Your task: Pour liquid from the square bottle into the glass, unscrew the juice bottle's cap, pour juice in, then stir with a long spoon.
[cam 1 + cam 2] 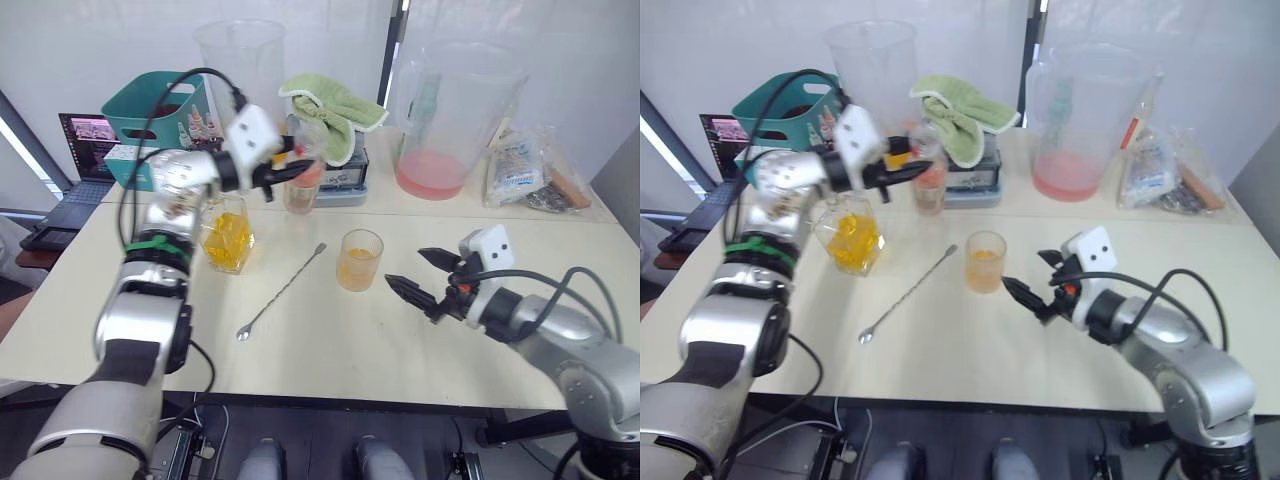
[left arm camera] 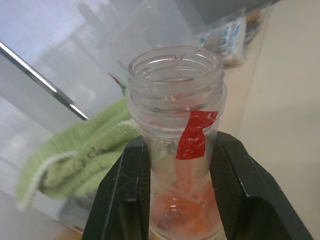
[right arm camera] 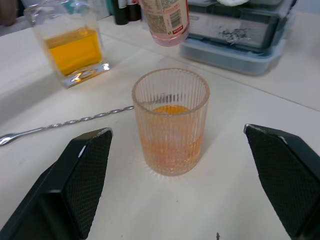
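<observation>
- the left gripper [image 1: 290, 172] holds the juice bottle [image 1: 304, 180] by its neck, its 2 black fingers [image 2: 120, 195] pressed on either side just under the threaded mouth. the cap is already off and the mouth is open, so this grip looks meant for tipping the bottle while leaving the mouth clear.
- the bottle is in the air, off the table [image 1: 330, 340], near the back, in front of the green cloth [image 1: 335, 110]. it is upright or nearly so, and a little pink-orange juice sits low inside.
- in the right wrist view the bottle's base [image 3: 165, 22] hangs above and behind the glass [image 1: 360, 259], no longer over its rim. judging by that, the juice pour is over and the bottle is being carried away to be set down.
- the glass stands upright mid-table with a shallow orange layer in it.
- the right gripper [image 1: 427, 282] hovers above the table just beside the glass, its fingers spread wide and empty, 1 to each side of the glass in its wrist view and touching nothing. it seems placed to steady the glass or wait its turn.
- the square bottle [image 1: 226, 235] stands upright below the left arm, holding amber liquid.
- the long spoon [image 1: 281, 291] lies flat and untouched between the square bottle and the glass, ready for stirring.
</observation>
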`<state>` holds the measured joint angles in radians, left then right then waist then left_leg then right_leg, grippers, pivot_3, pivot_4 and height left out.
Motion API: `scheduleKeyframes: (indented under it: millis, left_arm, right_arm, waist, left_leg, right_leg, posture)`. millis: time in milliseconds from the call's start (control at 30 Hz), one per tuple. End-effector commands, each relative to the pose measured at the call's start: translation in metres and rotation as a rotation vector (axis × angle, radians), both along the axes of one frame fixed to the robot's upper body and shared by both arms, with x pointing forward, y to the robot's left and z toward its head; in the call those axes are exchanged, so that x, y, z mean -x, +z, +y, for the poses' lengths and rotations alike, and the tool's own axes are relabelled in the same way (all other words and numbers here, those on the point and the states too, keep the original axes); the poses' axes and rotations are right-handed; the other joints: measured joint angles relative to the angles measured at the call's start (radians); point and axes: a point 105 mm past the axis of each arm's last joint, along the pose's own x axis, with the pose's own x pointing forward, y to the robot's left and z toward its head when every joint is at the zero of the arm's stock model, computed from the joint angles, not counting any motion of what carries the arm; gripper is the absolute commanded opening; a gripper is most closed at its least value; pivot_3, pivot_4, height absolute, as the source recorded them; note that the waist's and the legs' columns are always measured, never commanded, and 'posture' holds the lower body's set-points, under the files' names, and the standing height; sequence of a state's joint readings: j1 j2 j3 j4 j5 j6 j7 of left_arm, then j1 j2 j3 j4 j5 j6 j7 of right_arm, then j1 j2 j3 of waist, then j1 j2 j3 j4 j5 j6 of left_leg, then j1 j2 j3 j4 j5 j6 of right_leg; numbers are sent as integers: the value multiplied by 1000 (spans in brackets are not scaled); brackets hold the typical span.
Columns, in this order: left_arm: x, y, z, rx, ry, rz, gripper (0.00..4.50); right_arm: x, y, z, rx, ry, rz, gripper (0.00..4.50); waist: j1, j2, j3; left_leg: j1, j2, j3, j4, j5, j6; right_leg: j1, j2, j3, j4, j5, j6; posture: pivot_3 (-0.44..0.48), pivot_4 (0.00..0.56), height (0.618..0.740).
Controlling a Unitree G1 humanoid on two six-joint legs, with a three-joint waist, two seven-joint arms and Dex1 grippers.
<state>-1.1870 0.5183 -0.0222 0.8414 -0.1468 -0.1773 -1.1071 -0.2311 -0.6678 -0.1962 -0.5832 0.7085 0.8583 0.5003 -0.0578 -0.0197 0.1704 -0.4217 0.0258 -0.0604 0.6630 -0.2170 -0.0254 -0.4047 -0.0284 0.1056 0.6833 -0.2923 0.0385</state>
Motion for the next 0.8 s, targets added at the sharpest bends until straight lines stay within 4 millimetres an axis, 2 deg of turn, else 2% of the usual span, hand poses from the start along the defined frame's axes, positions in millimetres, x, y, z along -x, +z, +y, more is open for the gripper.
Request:
scheduleKeyframes:
  millis: [33, 200, 267, 400, 467, 633, 800]
  left_arm:
    - [35, 42, 16, 139, -123, 82, 1346]
    - [74, 46, 65, 209, -143, 238, 1346]
    - [86, 40, 79, 203, -123, 278, 1346]
    - [104, 21, 125, 186, 7, 367, 1346]
    - [109, 16, 136, 170, 45, 386, 1346]
    - [110, 9, 165, 162, 169, 391, 1346]
    - [83, 15, 183, 185, 305, 288, 1346]
  right_arm:
    - [9, 14, 4, -2, 184, -18, 4477]
    - [10, 16, 5, 34, 369, 32, 4477]
    - [11, 15, 6, 56, 415, 35, 4477]
    - [12, 15, 13, 78, 493, 9, 4477]
    - [14, 14, 15, 87, 516, 3, 4477]
    - [15, 12, 18, 95, 541, -4, 4477]
    - [15, 8, 23, 97, 551, -6, 4477]
  waist:
    - [-9, 0, 0]
    - [-15, 0, 0]
    - [-18, 0, 0]
    - [-14, 0, 0]
    - [-5, 0, 0]
    - [24, -2, 1]
    - [37, -2, 1]
  left_leg:
    - [0, 1, -1, 0, 0, 0]
    - [0, 2, -2, 1, 0, 0]
    - [2, 4, -2, 1, 0, 0]
    - [4, 6, -2, 0, 0, 0]
    - [4, 6, -2, 0, 0, 0]
    - [4, 5, -1, 2, 0, 0]
    - [4, 5, -1, 2, 0, 0]
  right_leg:
    - [0, 0, -1, 0, 0, 0]
    - [0, 1, -3, 0, 0, 0]
    - [1, 2, -3, 0, 0, 0]
    - [1, 3, -4, 1, 0, 0]
    - [1, 3, -5, 1, 0, -1]
    - [2, 1, -6, 0, 0, -1]
    - [2, 1, -8, 0, 0, -1]
  posture:
    - [0, 150, 740]
    - [0, 150, 740]
    - [0, 150, 740]
    - [0, 150, 740]
    - [0, 150, 740]
    - [0, 150, 740]
    - [0, 150, 740]
